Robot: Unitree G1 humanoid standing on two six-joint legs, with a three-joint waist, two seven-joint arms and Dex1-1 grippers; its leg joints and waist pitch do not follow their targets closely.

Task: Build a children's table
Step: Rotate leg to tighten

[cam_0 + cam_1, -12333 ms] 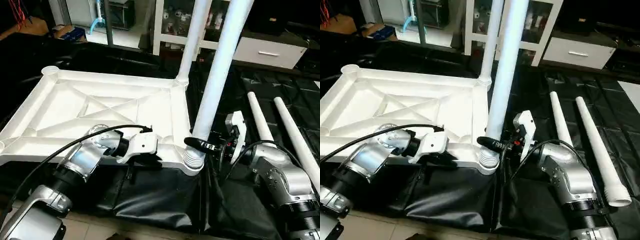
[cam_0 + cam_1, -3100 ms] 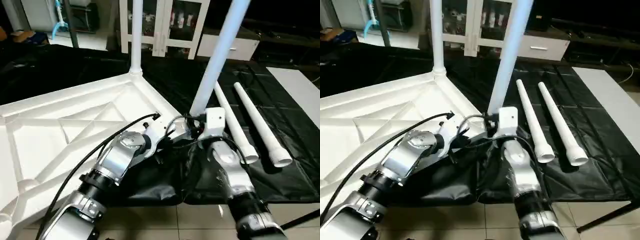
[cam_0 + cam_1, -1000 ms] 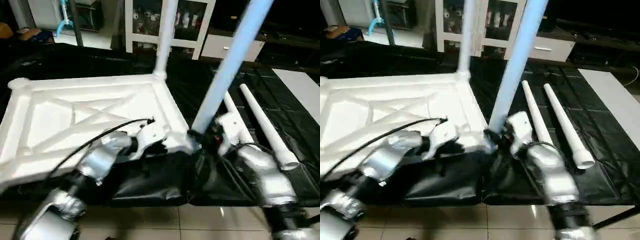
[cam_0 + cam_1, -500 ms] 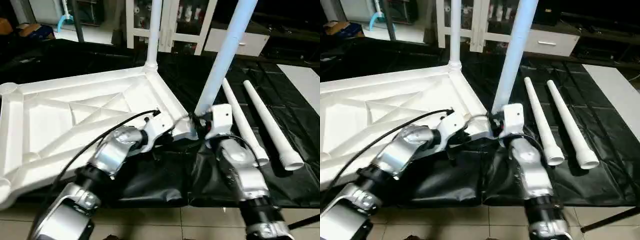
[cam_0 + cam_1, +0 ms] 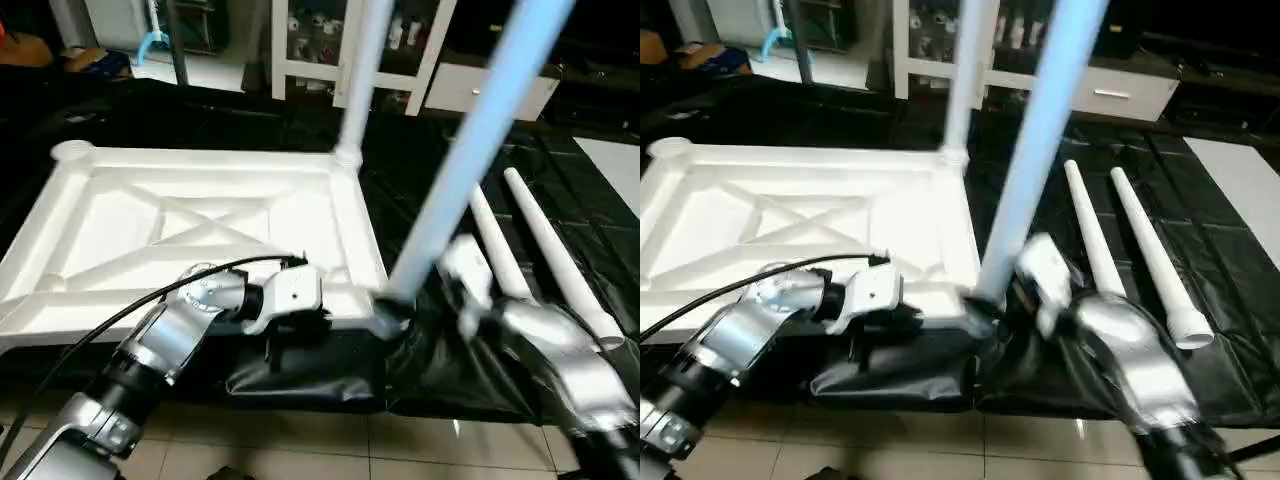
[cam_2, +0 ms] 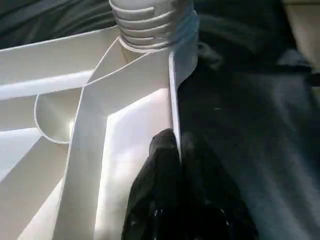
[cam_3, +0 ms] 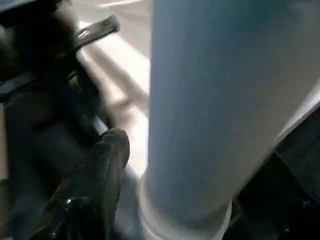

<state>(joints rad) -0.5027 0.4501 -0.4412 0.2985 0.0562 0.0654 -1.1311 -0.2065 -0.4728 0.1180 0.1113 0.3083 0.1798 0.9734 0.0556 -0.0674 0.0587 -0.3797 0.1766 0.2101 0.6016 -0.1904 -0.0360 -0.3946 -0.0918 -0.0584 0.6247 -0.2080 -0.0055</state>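
The children's table top (image 5: pixel 190 215) lies upside down on a black cloth, its X-ribs facing up. One white leg (image 5: pixel 362 75) stands in the far right corner socket. A second leg (image 5: pixel 480 135) stands tilted in the near right socket (image 5: pixel 385 315). Two loose legs (image 5: pixel 492 245) (image 5: pixel 556 258) lie on the cloth to the right. My left gripper (image 6: pixel 174 142) is shut on the top's near rim, just beside that socket. My right gripper (image 5: pixel 398 300) sits at the base of the near leg (image 7: pixel 215 100), open. Its one visible finger (image 7: pixel 102 170) stands a little off the tube.
A white glass-door cabinet (image 5: pixel 305 45) and a white drawer unit (image 5: pixel 485 90) stand behind the work. The black cloth (image 5: pixel 470 370) ends at a tiled floor (image 5: pixel 300 450) in front. A black cable (image 5: pixel 130 310) runs along my left forearm.
The whole picture has shifted with the head. My right arm is in motion and its jaws have come off the near leg. The left gripper keeps its hold on the rim.
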